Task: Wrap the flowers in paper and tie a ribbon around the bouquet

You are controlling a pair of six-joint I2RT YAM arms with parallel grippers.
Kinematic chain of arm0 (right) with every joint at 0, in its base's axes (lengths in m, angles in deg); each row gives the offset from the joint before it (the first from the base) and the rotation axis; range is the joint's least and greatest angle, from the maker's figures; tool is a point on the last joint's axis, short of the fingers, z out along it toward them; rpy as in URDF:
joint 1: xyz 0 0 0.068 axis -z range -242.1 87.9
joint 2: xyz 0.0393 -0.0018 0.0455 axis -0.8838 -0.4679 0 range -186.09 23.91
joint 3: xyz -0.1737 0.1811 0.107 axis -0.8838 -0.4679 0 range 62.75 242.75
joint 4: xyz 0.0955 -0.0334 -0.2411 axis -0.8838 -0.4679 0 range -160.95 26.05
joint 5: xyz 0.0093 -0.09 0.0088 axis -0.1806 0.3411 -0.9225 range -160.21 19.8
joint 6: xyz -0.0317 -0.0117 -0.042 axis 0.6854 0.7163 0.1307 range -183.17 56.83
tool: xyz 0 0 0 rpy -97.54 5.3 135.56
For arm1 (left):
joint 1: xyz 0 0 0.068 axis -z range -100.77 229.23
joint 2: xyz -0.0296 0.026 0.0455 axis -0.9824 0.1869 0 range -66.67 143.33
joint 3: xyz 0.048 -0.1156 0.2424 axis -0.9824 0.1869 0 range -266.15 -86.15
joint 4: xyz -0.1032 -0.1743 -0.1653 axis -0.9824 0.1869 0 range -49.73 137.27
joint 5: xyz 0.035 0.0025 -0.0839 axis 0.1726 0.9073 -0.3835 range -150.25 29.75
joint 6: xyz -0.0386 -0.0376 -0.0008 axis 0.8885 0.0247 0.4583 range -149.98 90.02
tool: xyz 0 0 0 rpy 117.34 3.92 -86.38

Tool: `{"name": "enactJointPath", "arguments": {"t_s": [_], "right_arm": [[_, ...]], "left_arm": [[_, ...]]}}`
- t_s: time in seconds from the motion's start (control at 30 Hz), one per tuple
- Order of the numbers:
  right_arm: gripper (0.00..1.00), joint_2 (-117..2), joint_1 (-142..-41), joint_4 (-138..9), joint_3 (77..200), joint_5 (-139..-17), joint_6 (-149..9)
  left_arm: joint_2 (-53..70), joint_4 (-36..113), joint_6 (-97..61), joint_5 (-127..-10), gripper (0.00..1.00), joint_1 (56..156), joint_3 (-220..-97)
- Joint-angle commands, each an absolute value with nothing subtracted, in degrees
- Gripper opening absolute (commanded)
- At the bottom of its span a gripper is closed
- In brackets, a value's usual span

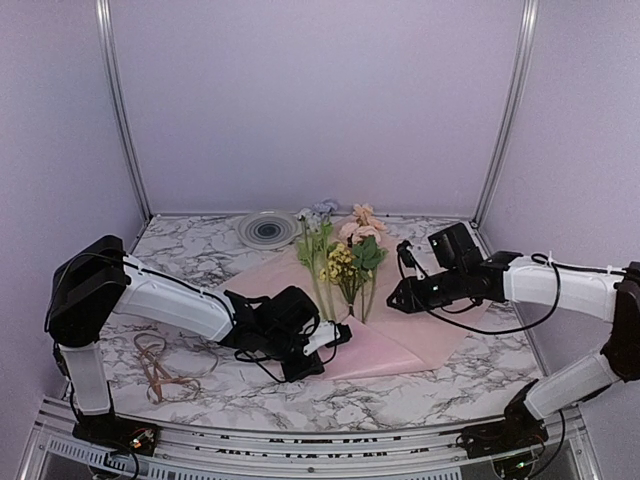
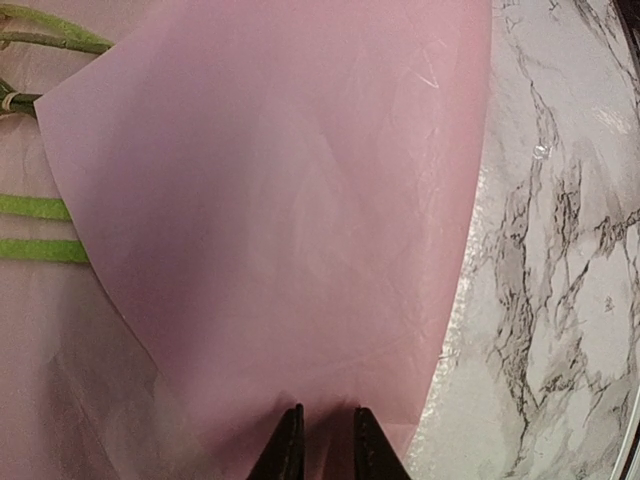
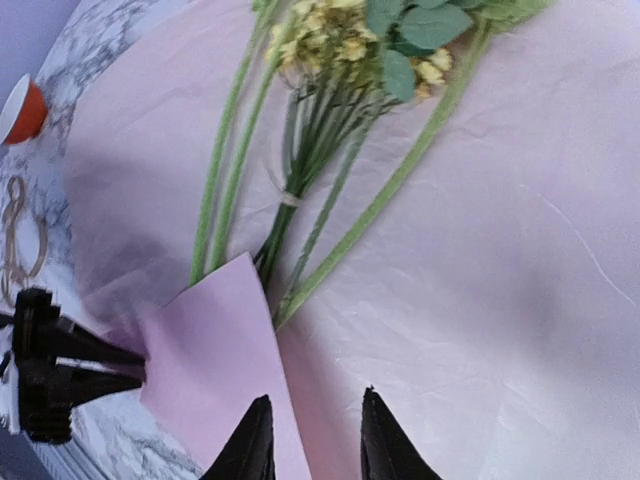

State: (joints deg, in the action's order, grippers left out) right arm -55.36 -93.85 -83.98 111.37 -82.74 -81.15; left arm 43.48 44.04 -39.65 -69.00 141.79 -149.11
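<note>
The pink paper (image 1: 405,340) lies spread on the marble table, and its near corner is folded up into a flap (image 2: 280,200). On the sheet lie the flowers (image 1: 340,255), blooms toward the back and green stems (image 3: 330,190) running under the flap's edge. My left gripper (image 1: 338,335) is part open at the paper flap; in its wrist view the narrow-set fingertips (image 2: 327,425) rest at the fold. My right gripper (image 1: 397,297) hovers low over the sheet's right half, jaws open (image 3: 315,410) with the flap's edge below them. The tan ribbon (image 1: 160,372) lies curled on the table at the left.
A grey round disc (image 1: 268,230) sits at the back of the table. In the right wrist view an orange-red spool (image 3: 25,110) stands beyond the paper near the ribbon (image 3: 20,240). White walls and metal posts close in three sides.
</note>
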Motion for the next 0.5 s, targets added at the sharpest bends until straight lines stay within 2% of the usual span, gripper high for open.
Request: {"name": "enactJointPath", "arguments": {"t_s": [0.0, 0.07, 0.17, 0.3, 0.47], "right_arm": [[0.22, -53.7, -100.1, -77.2, 108.4, -98.5, -84.1], [0.13, -55.2, -101.5, -67.6, 104.0, -109.9, -90.2], [0.04, -58.1, -101.8, -60.9, 99.4, -114.4, -94.4], [0.00, -63.7, -102.3, -58.1, 97.9, -117.4, -94.0], [0.00, -67.8, -100.9, -65.5, 98.4, -111.5, -90.8]], "left_arm": [[44.0, 46.7, -38.6, -71.8, 0.17, 142.2, -146.7], [43.8, 46.1, -38.4, -72.1, 0.17, 142.2, -146.3], [43.7, 45.7, -38.1, -72.2, 0.17, 142.2, -145.9], [43.2, 45.3, -38.0, -72.1, 0.17, 142.2, -145.5], [42.6, 45.4, -37.9, -71.8, 0.17, 141.9, -144.9]]}}
